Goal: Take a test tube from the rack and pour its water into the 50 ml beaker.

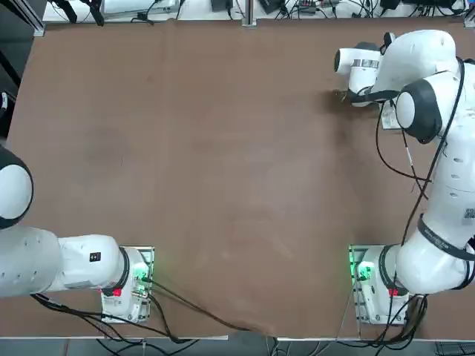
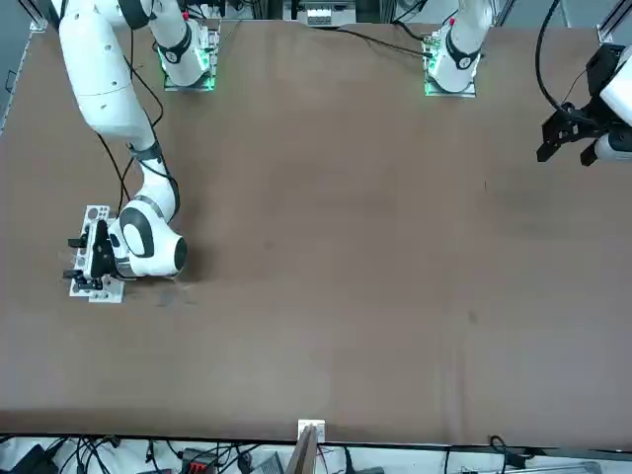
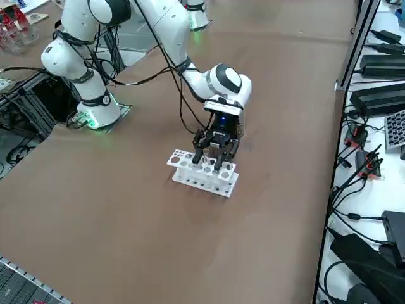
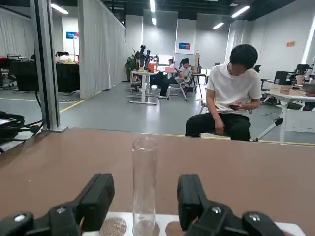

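From overhead we could make out little: the white right arm covered the spot at the table's far right corner, and only a sliver of the small white plastic rack with rows of round holes (image 1: 388,116) showed beneath it; the tube and gripper were hidden.

From across the table we saw the rack (image 2: 91,284) lying on the brown tabletop (image 2: 346,247) near the picture's left edge, half covered by the wrist, with the black two-finger right gripper (image 2: 87,249) low over it; no glass could be told apart there.

From the raised side camera the gripper (image 3: 213,159) pointed nearly level over the rack (image 3: 202,176), its fingertips at the upper tier (the tube between them was too faint to trace).

The wrist camera settled it. A slender clear glass test tube (image 4: 144,186) stood upright in a rack hole, long axis vertical, open mouth upward, its foot cut off by the frame. The black fingers (image 4: 96,200) stood apart on either side, clear gaps left and right, touching nothing. Any water in it we could not discern. A seated person (image 4: 230,96) showed beyond the table.
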Motion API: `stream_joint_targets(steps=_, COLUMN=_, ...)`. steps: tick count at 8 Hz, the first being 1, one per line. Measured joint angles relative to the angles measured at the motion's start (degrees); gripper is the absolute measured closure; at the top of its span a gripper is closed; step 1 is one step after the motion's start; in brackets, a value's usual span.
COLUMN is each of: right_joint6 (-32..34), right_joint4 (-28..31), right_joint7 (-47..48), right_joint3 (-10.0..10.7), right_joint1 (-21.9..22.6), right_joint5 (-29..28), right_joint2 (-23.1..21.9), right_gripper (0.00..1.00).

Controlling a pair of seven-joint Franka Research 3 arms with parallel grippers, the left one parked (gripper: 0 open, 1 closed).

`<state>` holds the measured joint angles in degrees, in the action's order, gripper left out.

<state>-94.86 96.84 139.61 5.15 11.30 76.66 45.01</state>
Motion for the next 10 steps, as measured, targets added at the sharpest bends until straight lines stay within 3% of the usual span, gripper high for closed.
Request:
stream_joint_targets(steps=5, right_joint6=1.5, right_joint4=-0.3, right_joint7=2.2, right_joint3=0.0, right_joint1=0.0, right_joint5=0.0, right_joint2=0.3, right_gripper=0.34)
stream_joint_targets(steps=7, right_joint6=1.5, right_joint4=-0.3, right_joint7=2.4, right_joint3=0.0, right_joint1=0.1, right_joint5=0.0, right_joint2=0.5, right_gripper=0.48)
stream_joint_targets(steps=8, right_joint6=1.5, right_joint4=-0.4, right_joint7=2.5, right_joint3=0.0, right_joint1=0.1, right_joint5=0.2, right_joint2=0.7, right_gripper=0.49)
stream_joint_targets(steps=9, right_joint6=1.5, right_joint4=-0.6, right_joint7=2.5, right_joint3=0.0, right_joint1=0.1, right_joint5=0.5, right_joint2=0.9, right_gripper=0.59)
stream_joint_targets(steps=10, right_joint6=1.5, right_joint4=-0.8, right_joint7=2.6, right_joint3=0.0, right_joint1=0.1, right_joint5=0.9, right_joint2=1.1, right_gripper=0.61)
